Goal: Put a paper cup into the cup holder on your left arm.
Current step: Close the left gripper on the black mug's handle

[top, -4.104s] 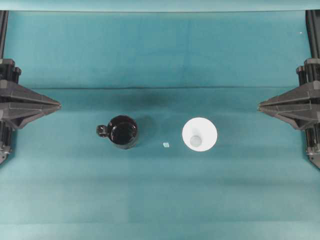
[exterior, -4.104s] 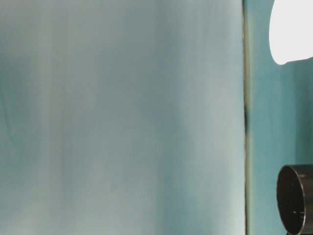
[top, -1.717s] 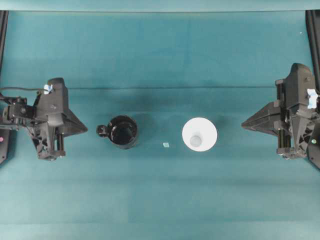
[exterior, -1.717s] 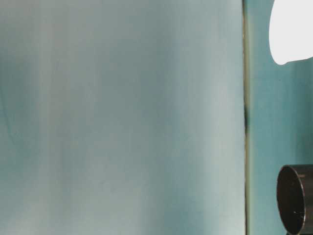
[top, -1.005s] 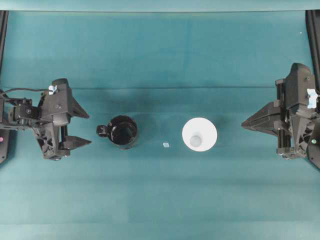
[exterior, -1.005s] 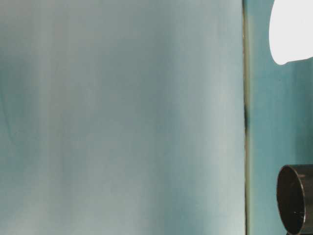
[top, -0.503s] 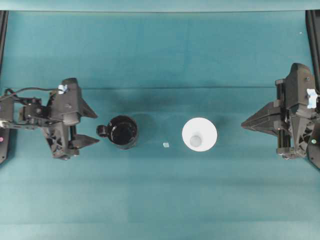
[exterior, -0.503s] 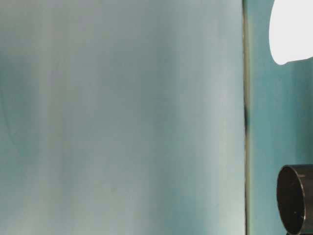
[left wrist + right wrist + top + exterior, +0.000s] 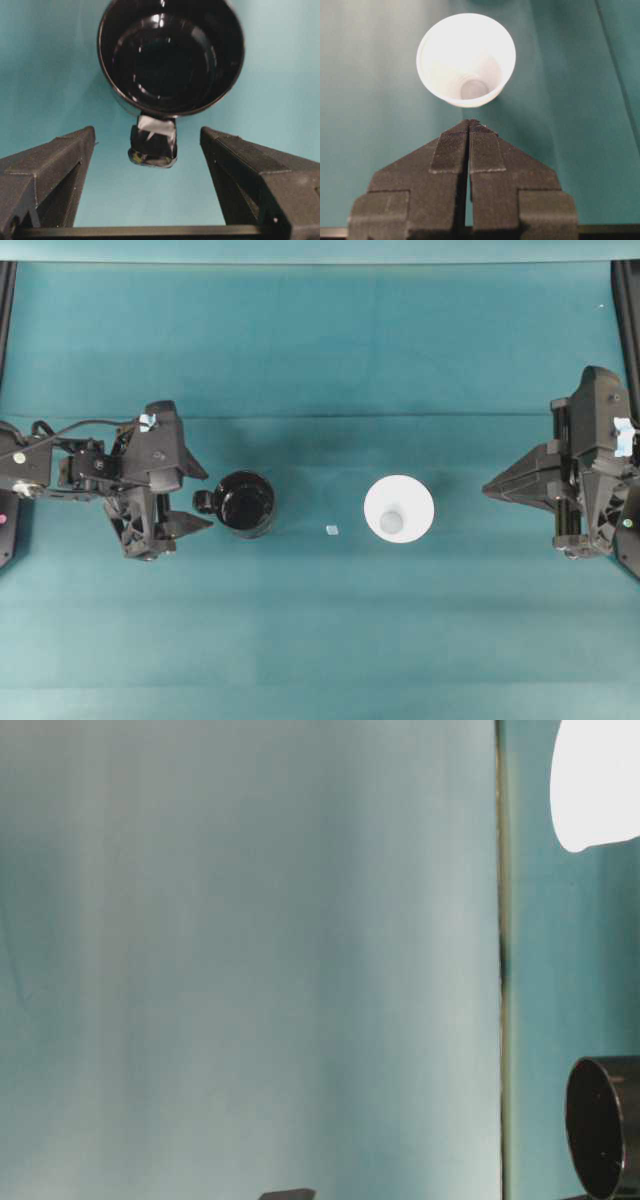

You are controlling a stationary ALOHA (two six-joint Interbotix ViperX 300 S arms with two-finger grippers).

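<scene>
Two grippers: left gripper [image 9: 201, 501] gapes empty at holder [image 9: 245, 503]; right gripper [image 9: 469, 122] shut, empty. Cup [image 9: 399, 508] centre-right, probably light, crushable; we'd pinch its rim gently.

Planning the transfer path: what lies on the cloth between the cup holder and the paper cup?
Overhead view: only a tiny pale scrap lies on the teal cloth between the cup holder and the paper cup.

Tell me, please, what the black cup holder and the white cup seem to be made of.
The cup holder looks like glossy hard plastic or glazed ceramic: sharp light reflections ring its inside, and which of the two it is stays open. The white cup looks like thin matte paper: a dull surface without glints, a thin rim and a pale grey base.
</scene>
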